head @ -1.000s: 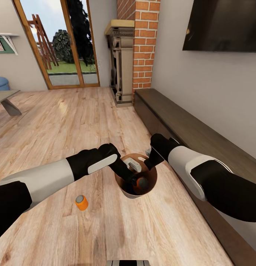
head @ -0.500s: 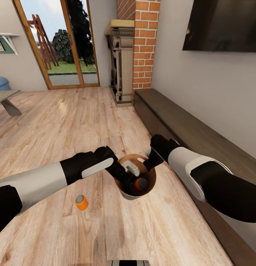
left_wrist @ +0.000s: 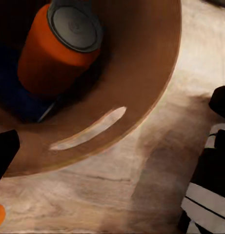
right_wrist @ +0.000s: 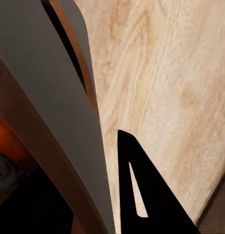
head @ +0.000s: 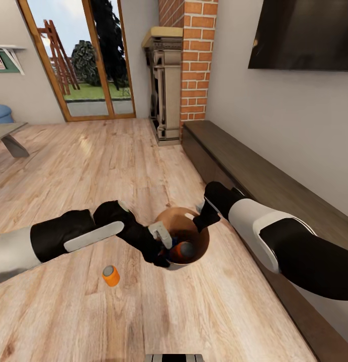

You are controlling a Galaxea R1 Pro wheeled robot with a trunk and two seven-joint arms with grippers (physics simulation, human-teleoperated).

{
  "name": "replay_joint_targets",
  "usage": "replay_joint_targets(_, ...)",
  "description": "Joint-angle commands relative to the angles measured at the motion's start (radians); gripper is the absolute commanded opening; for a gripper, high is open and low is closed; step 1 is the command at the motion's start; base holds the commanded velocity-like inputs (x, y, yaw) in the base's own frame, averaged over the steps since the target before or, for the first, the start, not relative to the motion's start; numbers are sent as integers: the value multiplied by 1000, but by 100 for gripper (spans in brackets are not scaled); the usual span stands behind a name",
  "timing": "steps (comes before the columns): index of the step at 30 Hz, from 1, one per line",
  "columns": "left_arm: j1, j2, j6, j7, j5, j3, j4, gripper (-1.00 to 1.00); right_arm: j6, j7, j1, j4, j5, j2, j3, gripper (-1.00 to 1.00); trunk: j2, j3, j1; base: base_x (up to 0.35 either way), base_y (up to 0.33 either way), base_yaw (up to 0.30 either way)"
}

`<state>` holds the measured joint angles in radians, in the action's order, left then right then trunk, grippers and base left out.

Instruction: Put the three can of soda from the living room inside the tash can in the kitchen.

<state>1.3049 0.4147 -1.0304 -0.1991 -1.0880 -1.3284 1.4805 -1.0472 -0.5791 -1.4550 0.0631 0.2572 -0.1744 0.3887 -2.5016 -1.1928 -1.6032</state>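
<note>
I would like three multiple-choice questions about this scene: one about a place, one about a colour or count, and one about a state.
1. Where is the soda can that is outside the bin?
A. on the wood floor beside the bin
B. on the long low cabinet
C. on the coffee table

2. What colour is the can that shows most clearly inside the bin?
A. green
B. orange
C. white

3. How does the right pincer hold the bin?
A. it grips the rim
B. it hangs far above it
C. it rests on the floor away from it

Answers:
1 A: the loose can stands on the floor near the bin.
2 B: the can inside is orange with a grey top.
3 A: the right pincer closes on the bin's rim.
</note>
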Motion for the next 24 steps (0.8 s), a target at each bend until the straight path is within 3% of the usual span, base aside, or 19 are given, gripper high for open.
replay_joint_targets(1, -1, 31, -1, -7, 29, 0, -188, 100, 0, 1, 0, 0, 4, 0, 13, -100, 0, 0, 0, 0, 0, 0)
replay_joint_targets(3, -1, 85, 2, -33, 27, 5, -133, 100, 0, 1, 0, 0, 4, 0, 13, -100, 0, 0, 0, 0, 0, 0)
replay_joint_targets(4, -1, 140, 12, -68, 25, 20, -86, 100, 0, 1, 0, 0, 4, 0, 13, -100, 0, 0, 0, 0, 0, 0)
replay_joint_targets(7, -1, 221, 52, -133, 24, 62, -38, 100, 0, 1, 1, -1, 4, 0, 13, -100, 0, 0, 0, 0, 0, 0)
replay_joint_targets(8, -1, 273, 88, -183, 23, 86, -20, 100, 0, 1, 2, -1, 4, 0, 13, -100, 0, 0, 0, 0, 0, 0)
replay_joint_targets(11, -1, 346, 150, -256, 22, 107, -4, 100, 0, 1, 4, -1, 4, 0, 13, -100, 0, 0, 0, 0, 0, 0)
replay_joint_targets(12, -1, 391, 193, -298, 21, 115, 2, 100, 0, 1, 4, -2, 4, 0, 13, -100, 0, 0, 0, 0, 0, 0)
replay_joint_targets(13, -1, 420, 218, -321, 18, 118, 3, 100, 0, 1, 4, -2, 4, 0, 13, -100, 0, 0, 0, 0, 0, 0)
replay_joint_targets(14, -1, 488, 276, -371, 7, 124, 6, 100, 0, 1, 5, -2, 4, 0, 13, -100, 0, 0, 0, 0, 0, 0)
replay_joint_targets(17, -1, 558, 345, -410, -34, 128, 4, 100, 0, 1, 5, -2, 4, 0, 13, -100, 0, 0, 0, 0, 0, 0)
replay_joint_targets(20, -1, 592, 393, -421, -73, 130, -6, 100, 0, 1, 5, -3, 4, 0, 13, -100, 0, 0, 0, 0, 0, 0)
replay_joint_targets(24, -4, 605, 419, -409, -92, 129, -52, 100, 0, 1, 5, -3, 4, 0, 13, -100, 0, 0, 0, 0, 0, 0)
